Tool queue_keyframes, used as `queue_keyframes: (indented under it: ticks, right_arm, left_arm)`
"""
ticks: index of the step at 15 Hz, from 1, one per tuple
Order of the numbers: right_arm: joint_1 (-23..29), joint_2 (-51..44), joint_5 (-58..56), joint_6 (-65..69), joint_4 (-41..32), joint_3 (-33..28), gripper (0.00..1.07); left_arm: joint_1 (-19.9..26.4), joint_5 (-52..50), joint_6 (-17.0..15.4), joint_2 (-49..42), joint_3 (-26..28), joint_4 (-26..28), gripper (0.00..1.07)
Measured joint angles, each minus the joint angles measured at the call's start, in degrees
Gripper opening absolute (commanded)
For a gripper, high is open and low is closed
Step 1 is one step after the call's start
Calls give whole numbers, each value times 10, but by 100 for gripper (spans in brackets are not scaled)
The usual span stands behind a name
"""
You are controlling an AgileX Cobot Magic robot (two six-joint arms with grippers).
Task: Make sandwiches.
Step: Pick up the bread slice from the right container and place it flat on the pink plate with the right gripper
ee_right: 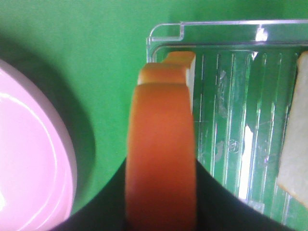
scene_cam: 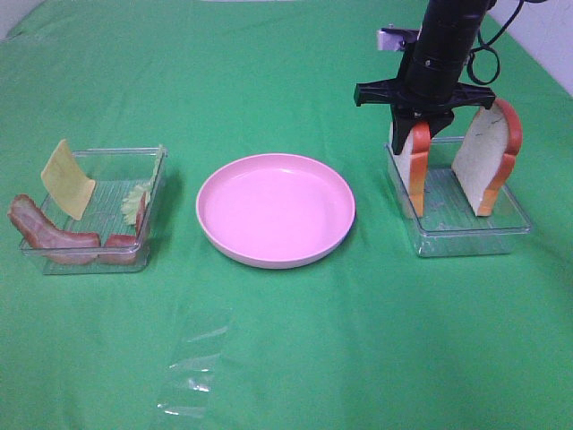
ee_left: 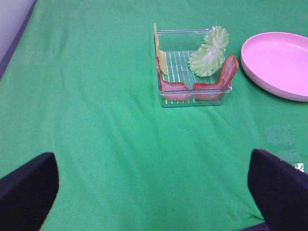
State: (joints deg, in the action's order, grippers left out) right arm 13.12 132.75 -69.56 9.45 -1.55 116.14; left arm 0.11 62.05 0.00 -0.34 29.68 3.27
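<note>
Right wrist view is mostly crust, but I reckon my right pincer (scene_cam: 419, 133) is clamped on the upright bread slice (scene_cam: 417, 179), at the end of the clear tray (scene_cam: 466, 240) nearest the pink plate (scene_cam: 276, 210), mid-table.

Pink plate (scene_cam: 276, 210) rests on the green cloth (scene_cam: 269, 72).

Probably a lab, green-clothed table (scene_cam: 295, 358), robot arm (scene_cam: 448, 45)
</note>
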Motion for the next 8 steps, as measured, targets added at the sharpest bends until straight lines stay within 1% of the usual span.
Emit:
queue_keyframes:
  ticks: [1,2,8]
  right_arm:
    - [0,0,0,0,1,0,4]
    - [0,0,0,0,1,0,0]
    - [0,-2,0,0,1,0,0]
  left_arm:
    - [0,0,0,0,0,0,102]
    - [0,0,0,0,0,0,102]
    - [0,0,0,0,0,0,102]
